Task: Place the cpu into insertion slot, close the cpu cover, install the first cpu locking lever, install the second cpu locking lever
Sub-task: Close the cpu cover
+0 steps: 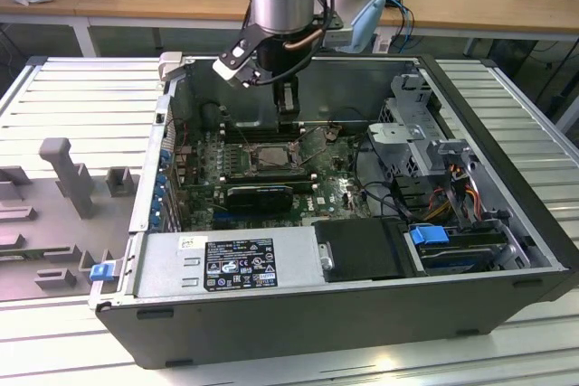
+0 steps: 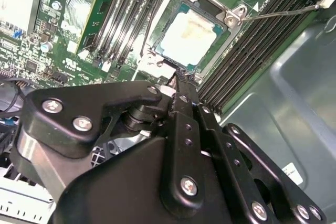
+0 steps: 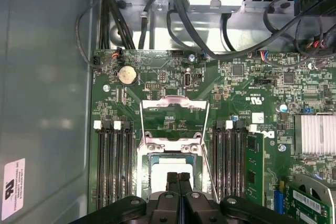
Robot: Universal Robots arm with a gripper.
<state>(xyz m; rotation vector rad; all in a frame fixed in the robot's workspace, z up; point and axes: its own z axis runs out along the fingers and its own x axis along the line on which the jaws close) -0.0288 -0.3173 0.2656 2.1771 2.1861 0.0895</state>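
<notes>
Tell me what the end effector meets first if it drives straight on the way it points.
Probably the cpu cover at its edge, or the cpu it frames; the end effector points at both, and depth is unclear.

The exterior view looks down from high and well back on the whole open computer case. Both wrist views look closely past the hand onto the motherboard, sharing the cpu.
</notes>
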